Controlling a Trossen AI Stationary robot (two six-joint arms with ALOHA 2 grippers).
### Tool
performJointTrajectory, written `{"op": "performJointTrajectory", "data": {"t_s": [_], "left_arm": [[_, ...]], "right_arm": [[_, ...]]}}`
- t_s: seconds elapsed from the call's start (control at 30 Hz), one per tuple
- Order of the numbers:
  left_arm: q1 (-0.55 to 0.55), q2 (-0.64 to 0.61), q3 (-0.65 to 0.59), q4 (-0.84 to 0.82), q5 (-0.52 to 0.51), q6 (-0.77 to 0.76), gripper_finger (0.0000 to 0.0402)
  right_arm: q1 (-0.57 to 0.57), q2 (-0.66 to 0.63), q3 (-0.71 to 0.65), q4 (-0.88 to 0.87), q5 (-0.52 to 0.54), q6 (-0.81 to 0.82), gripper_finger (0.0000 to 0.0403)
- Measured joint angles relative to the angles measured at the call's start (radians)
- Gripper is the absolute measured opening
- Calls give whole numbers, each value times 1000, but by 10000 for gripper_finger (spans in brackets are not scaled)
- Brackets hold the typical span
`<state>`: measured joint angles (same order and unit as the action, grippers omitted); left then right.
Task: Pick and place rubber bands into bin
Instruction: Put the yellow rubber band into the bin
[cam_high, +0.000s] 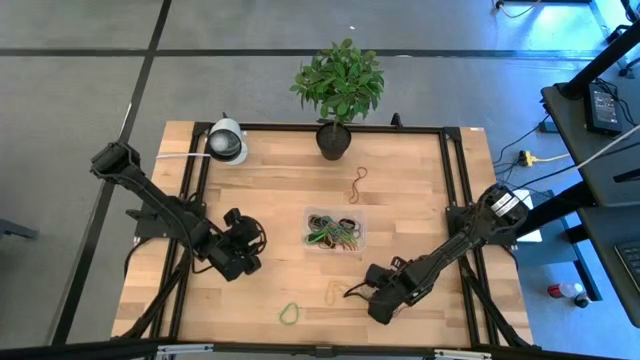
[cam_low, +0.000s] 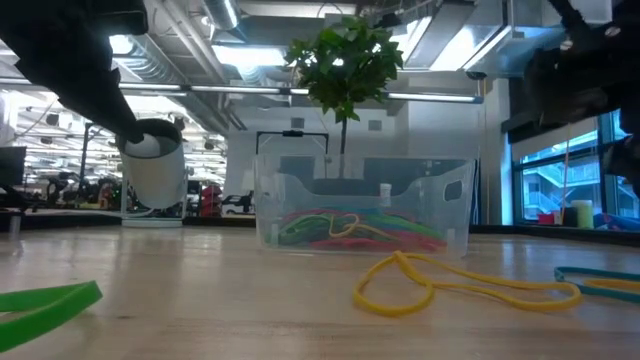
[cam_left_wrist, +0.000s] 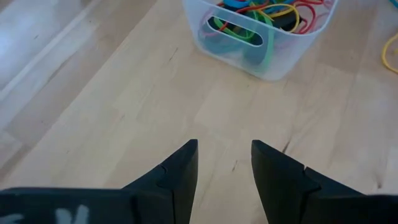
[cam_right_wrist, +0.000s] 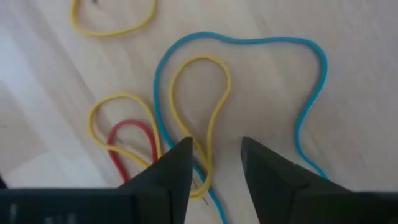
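While the left gripper (cam_left_wrist: 224, 174) waits parted and empty, left of the half-filled bin (cam_high: 358, 222), the right gripper (cam_right_wrist: 214, 171) hovers over loose rubber bands (cam_right_wrist: 205, 124) near the table's front, fingers slightly apart, holding nothing. A yellow loop's long axis runs toward the fingers; next comes lowering and pinching it.

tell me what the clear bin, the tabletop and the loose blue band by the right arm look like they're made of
Small clear rectangular bin: likely thin plastic, slightly frosted; the coloured bands inside show through its walls, and it has a moulded handle slot.
Light tabletop: looks like wood, matte; grain and joined planks are visible.
Thin blue loop band: probably rubber; it lies limp in an uneven curve on the table.
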<state>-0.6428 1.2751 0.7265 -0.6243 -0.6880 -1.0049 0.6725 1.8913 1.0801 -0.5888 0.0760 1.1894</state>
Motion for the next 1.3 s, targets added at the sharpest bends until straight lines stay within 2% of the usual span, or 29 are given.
{"op": "performJointTrajectory", "data": {"t_s": [0.07,0.2,0.27,0.37,0.67,0.8,0.97,1.13,1.3], "left_arm": [[0,0,0,1,0,14,144],[4,0,0,1,-10,44,143],[5,0,0,1,-24,66,144],[15,0,0,4,-35,94,143],[53,0,0,4,-19,110,143],[57,0,0,5,-18,110,143],[57,0,0,16,-14,110,143],[57,0,0,31,8,110,143],[56,0,0,31,11,103,143]], "right_arm": [[0,35,43,-61,1,10,122],[-2,68,103,-134,-7,11,35],[-8,72,122,-140,-2,11,11],[-14,78,182,-206,6,11,7],[-23,80,482,-659,72,-15,2],[-56,80,569,-835,145,-19,1],[-125,78,671,-909,267,-98,1],[-212,76,822,-909,389,-228,0],[-293,74,955,-878,453,-386,0]]}}
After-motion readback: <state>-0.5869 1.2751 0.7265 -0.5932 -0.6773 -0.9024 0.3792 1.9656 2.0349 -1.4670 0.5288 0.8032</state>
